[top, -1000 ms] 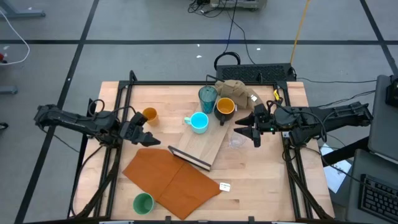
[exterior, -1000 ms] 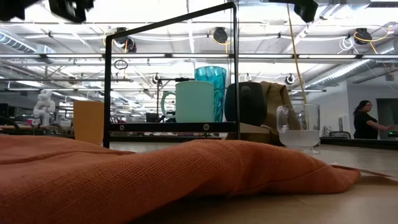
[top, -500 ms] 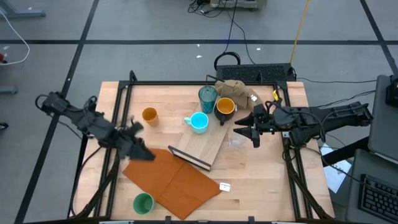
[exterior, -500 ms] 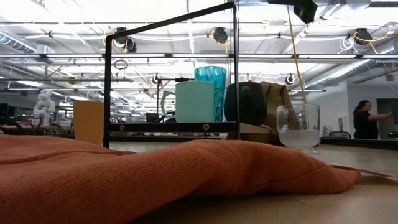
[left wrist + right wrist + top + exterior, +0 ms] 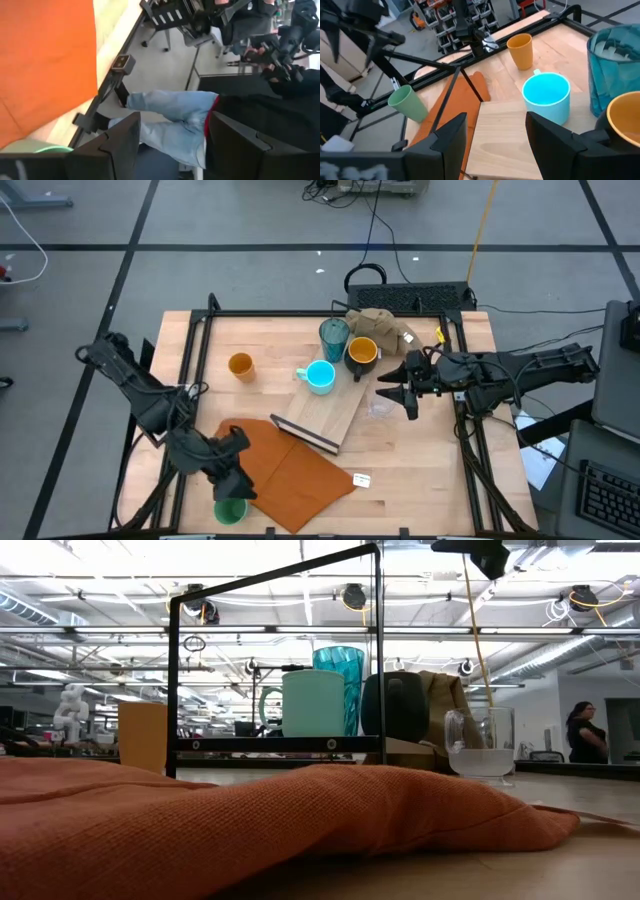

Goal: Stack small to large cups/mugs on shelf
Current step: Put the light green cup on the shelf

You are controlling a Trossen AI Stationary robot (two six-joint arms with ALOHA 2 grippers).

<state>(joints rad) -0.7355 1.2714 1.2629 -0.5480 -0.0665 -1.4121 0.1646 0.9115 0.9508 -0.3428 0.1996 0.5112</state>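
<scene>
Left hand (image 5: 238, 482) is empty, jaws parted, right over green cup (image 5: 230, 506) at desk's 7 o'clock. Risk: clipping the rim tips it off the near edge (orange sheet (image 5: 275, 463) adjacent). Right hand (image 5: 397, 392) half-open, empty, beside clear glass (image 5: 379, 408), 3 o'clock of shelf (image 5: 324, 414).

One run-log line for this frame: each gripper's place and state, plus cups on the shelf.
left gripper: open, over green cup | right gripper: open, empty, above clear glass | shelf: light blue mug, teal glass and black mug on it

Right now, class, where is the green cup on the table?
In the high view the green cup stands near the table's front-left corner, just off the orange sheet, with the left gripper directly over it.
</scene>
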